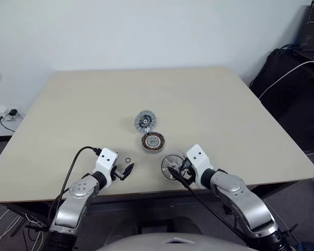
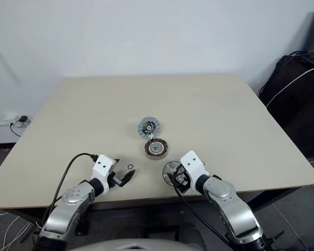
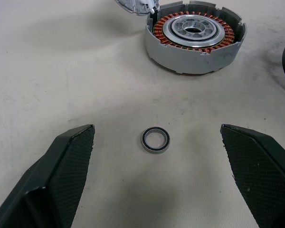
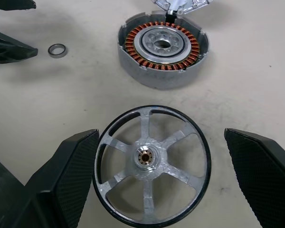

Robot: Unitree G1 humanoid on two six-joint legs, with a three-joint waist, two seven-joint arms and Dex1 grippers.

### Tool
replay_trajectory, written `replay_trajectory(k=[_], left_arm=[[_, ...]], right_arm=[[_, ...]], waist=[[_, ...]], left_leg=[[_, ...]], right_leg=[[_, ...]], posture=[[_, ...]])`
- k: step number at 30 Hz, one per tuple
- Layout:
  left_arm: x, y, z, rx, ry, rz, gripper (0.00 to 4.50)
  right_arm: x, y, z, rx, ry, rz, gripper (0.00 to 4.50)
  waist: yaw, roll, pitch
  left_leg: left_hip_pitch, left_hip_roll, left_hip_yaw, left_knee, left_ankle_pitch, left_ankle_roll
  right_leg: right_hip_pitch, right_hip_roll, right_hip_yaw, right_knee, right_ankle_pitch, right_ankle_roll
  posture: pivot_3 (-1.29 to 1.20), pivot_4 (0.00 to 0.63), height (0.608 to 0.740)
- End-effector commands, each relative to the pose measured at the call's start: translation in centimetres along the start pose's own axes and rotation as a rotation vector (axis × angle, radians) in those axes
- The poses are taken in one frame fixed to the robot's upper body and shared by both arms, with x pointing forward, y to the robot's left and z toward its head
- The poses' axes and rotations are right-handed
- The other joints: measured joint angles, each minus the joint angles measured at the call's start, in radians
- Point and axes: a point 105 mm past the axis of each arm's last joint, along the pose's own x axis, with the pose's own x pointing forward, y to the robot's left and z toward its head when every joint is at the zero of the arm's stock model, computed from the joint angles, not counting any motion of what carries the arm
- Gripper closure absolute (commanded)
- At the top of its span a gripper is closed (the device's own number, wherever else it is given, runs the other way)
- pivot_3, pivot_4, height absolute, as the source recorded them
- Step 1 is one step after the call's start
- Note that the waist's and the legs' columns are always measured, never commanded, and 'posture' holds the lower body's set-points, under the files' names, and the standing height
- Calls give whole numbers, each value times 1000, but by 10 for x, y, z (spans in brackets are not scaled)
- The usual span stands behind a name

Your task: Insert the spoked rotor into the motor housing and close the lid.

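Spoked rotor (image 4: 151, 158) lies flat on the bench (image 1: 83, 104) between the right gripper (image 4: 162, 180) fingers, spread wide, holding nothing; left gripper (image 3: 156, 175) fingers likewise wide around a small ring (image 3: 156, 140).

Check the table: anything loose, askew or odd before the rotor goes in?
One stray part: a small metal ring lies loose on the table, in front of the open left gripper, apart from the motor housing. The spoked rotor lies flat, undamaged.

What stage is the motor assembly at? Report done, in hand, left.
Done: nothing yet; the spoked rotor lies flat on the table, apart from the motor housing. In hand: the right tool is open around the rotor, not gripping. Left: insert the rotor, then fit the lid.
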Motion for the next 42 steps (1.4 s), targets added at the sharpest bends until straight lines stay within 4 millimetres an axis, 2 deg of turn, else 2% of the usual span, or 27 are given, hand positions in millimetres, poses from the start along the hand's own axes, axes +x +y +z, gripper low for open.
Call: replay_trajectory(k=[1, 12, 19, 31, 35, 42], left_arm=[[0, 0, 13, 19, -47, 10, 28], [4, 4, 12, 31, -38, 33, 28], [16, 9, 12, 24, -39, 47, 28], [35, 7, -9, -10, 38, 9, 28], [36, 8, -15, 6, 66, 17, 910], [33, 11, -14, 17, 67, 23, 3287]], right_arm=[[-1, -2, 13, -22, -54, -6, 0], [-1, -2, 13, -21, -55, -9, 0], [0, -3, 14, -23, -58, -7, 0], [0, -3, 16, -22, -66, -14, 0], [-1, -3, 15, -18, -67, -18, 0], [-1, -2, 15, -14, -70, -18, 0]], waist=[[0, 0, 0], [0, 0, 0], [1, 0, 0], [3, 0, 0], [6, 0, 0], [6, 0, 0]], left_leg=[[0, 0, 0, 0, 0, 0], [0, 0, 0, 0, 0, 0], [0, 0, 0, 0, 0, 0], [-1, 0, 0, 0, 0, 0], [0, 0, 0, 1, 0, 0], [0, 0, 0, 1, 0, 0]], right_leg=[[0, 0, 0, 0, 0, 0], [0, 0, 0, 0, 0, 0], [0, 0, -1, 0, 0, 0], [0, 0, -1, 0, 0, 0], [0, 0, -1, 0, 0, 0], [0, 0, -1, 1, 0, 0]], posture=[[0, 0, 740], [0, 0, 740], [0, 0, 740], [0, 0, 740], [0, 0, 740], [0, 0, 740]])
